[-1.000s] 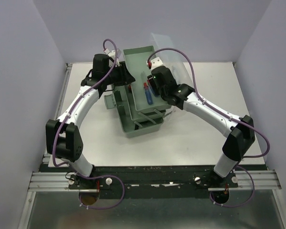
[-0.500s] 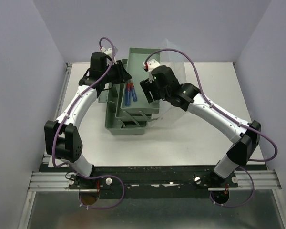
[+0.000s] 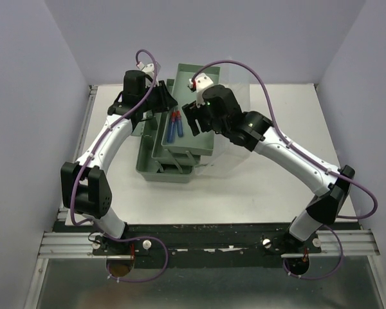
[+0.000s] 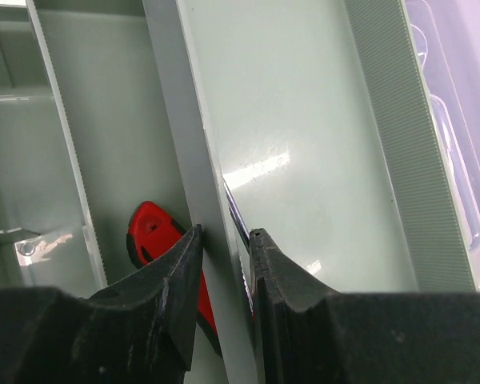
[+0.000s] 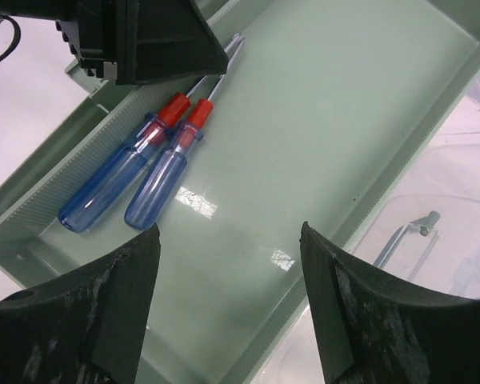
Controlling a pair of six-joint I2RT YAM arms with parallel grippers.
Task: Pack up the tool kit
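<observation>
1. The large rectangular sage-green plastic toolbox (image 3: 146, 168) stands on the white table (image 3: 264, 187), left of centre and towards the far side, between the two arms. Its translucent lid (image 5: 456, 160) is swung open to the right, so the inside is reachable.
2. The shallow sage-green inner tray (image 3: 202, 147) is held up over the open box on hinged arms, offset to the right. It looks not yet seated.
3. The left claw (image 4: 224, 234) straddles the tray's thin left wall, one finger on each side, pinched onto it. That grip probably serves to hold the tray steady.
4. Two screwdrivers with clear blue handles and red collars (image 5: 140, 188) lie side by side in the tray, against its left wall, just beside the left claw.
5. The right claw (image 5: 228, 232) hangs above the tray's bare floor with its fingers spread wide, holding nothing. It seems to be pulling away from the tray.
6. The risk is the tray jamming on the box rim.
</observation>
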